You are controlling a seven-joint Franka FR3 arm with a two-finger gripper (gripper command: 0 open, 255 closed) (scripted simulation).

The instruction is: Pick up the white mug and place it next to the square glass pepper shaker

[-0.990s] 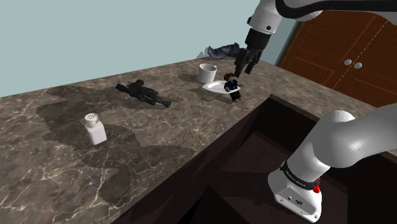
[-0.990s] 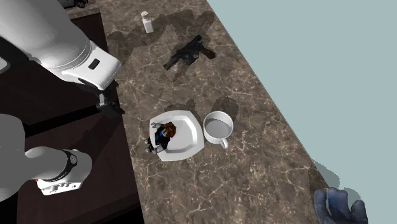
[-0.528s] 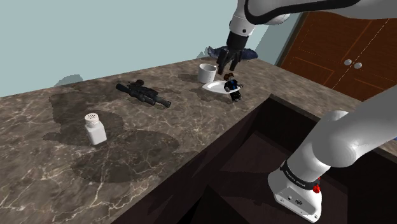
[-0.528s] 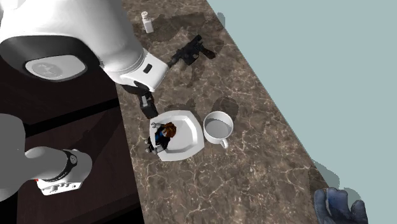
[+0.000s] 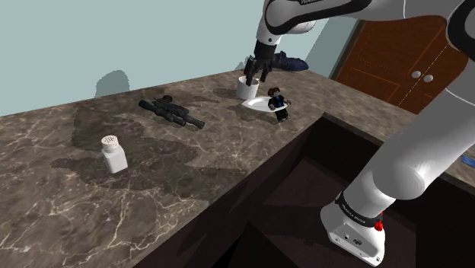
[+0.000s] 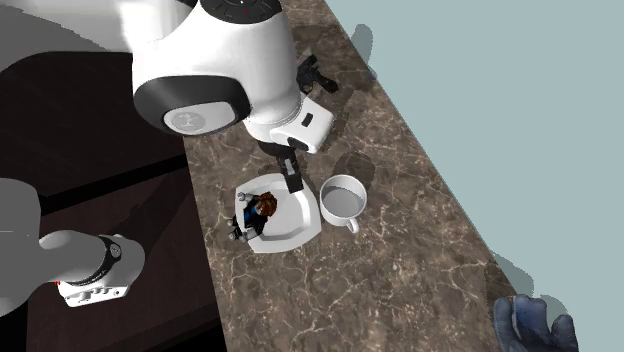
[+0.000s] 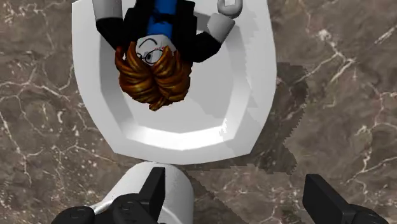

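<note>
The white mug (image 5: 245, 90) stands upright at the far end of the marble counter, touching the edge of a white plate (image 5: 257, 106); from above, the mug (image 6: 343, 199) looks empty. My gripper (image 5: 253, 74) hangs just above the mug and plate, open and holding nothing. From above, the gripper (image 6: 292, 179) sits over the plate's (image 6: 297, 227) rim, beside the mug. In the wrist view the gripper (image 7: 238, 198) has its fingers wide apart, and the mug (image 7: 181, 196) lies by one finger. The pepper shaker (image 5: 114, 154), white with a dotted cap, stands far off toward the shoulder view's left.
A small toy figure (image 5: 278, 103) with brown hair lies on the plate. A dark toy gun (image 5: 172, 112) rests between mug and shaker. A blue cloth (image 5: 288, 62) lies behind the mug. The counter's edge drops to a dark recess (image 5: 320, 175), and a brown door (image 5: 403, 61) stands beyond.
The arm has swung toward the shoulder view's left, carrying the gripper from beside the toy figure to over the mug and plate edge. The fingers stayed open and no object moved.
</note>
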